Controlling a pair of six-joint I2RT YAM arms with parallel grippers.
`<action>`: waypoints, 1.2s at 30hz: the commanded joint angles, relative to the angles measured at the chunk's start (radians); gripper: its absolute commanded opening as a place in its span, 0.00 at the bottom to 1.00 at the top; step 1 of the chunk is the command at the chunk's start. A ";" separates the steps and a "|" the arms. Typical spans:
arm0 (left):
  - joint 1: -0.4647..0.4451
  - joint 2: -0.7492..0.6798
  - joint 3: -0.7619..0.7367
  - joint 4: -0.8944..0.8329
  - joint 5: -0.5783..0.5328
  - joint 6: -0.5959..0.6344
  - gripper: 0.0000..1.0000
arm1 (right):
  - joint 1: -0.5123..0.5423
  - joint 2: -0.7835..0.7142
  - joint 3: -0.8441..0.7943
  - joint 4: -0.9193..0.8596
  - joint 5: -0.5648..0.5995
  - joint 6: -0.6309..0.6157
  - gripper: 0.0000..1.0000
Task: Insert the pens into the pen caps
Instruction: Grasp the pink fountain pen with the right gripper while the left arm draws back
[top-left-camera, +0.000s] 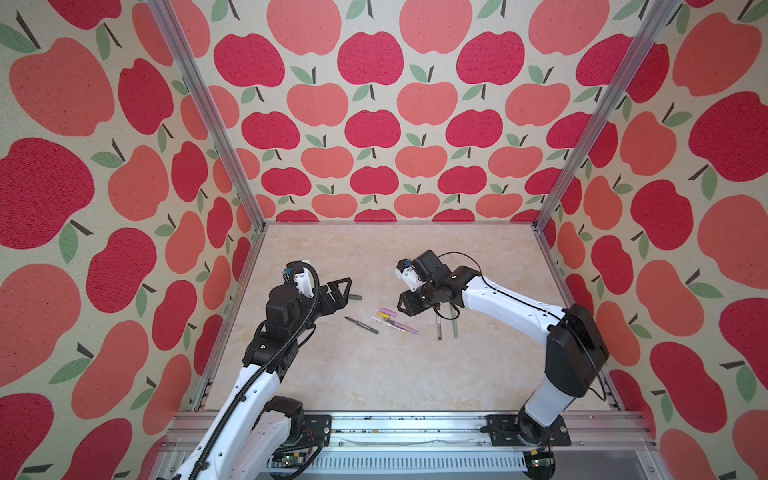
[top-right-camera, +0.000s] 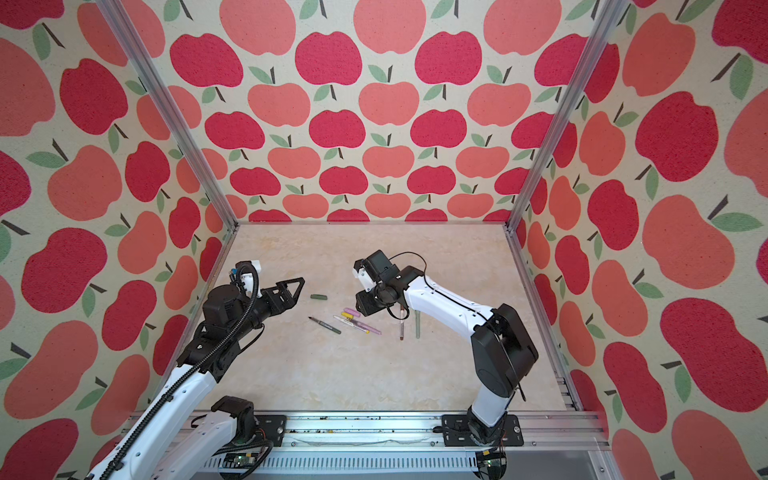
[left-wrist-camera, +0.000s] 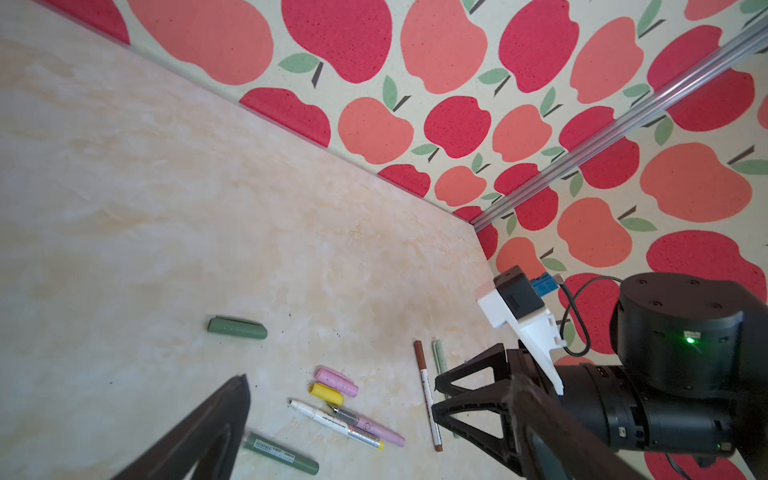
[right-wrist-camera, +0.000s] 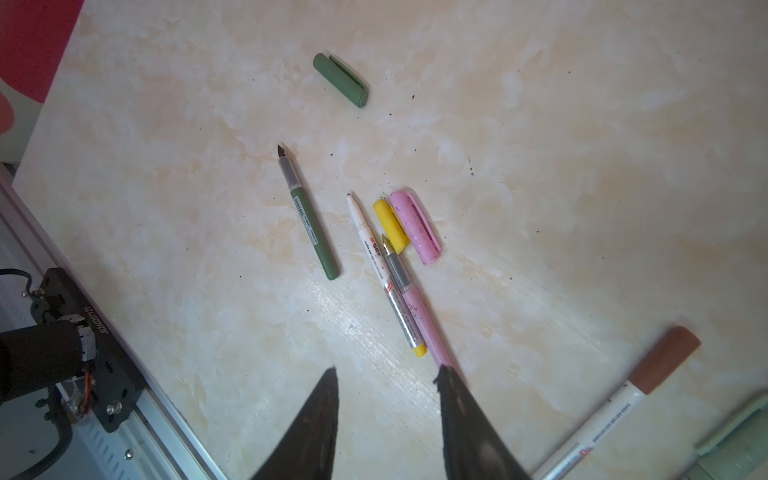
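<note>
Black left claw (top-left-camera: 348, 293) gapes wide; right claw (right-wrist-camera: 388, 370) partly parted, empty, near the pens (right-wrist-camera: 316, 232).

Left pincer (top-left-camera: 348, 293) spread wide, right pincer (right-wrist-camera: 388, 372) parted, both empty

**Pens and caps on the marbled table (left-wrist-camera: 166, 187)**

We list: dark green cap (left-wrist-camera: 237, 328), alone, apart from the rest; lilac-pink cap (left-wrist-camera: 336, 380) and yellow cap (left-wrist-camera: 327, 394), touching; white-and-yellow pen (left-wrist-camera: 336, 424) and lilac-pink pen (left-wrist-camera: 374, 428), side by side, uncapped; dark green pen (left-wrist-camera: 280, 452), one end behind our left gripper (left-wrist-camera: 378, 376), jaws spread wide; brown pen (left-wrist-camera: 428, 395) and sage green pen (left-wrist-camera: 440, 357), parallel, beside the right gripper (left-wrist-camera: 434, 397).
</note>
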 joint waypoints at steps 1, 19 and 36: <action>0.016 0.012 -0.001 -0.140 -0.107 -0.117 0.99 | 0.027 0.041 0.043 -0.043 0.042 -0.076 0.42; 0.134 -0.140 -0.075 -0.283 -0.250 -0.134 0.99 | 0.157 0.430 0.458 -0.084 -0.013 -0.188 0.42; 0.155 -0.121 -0.097 -0.231 -0.147 -0.121 0.99 | 0.099 0.224 0.166 -0.102 0.122 -0.208 0.37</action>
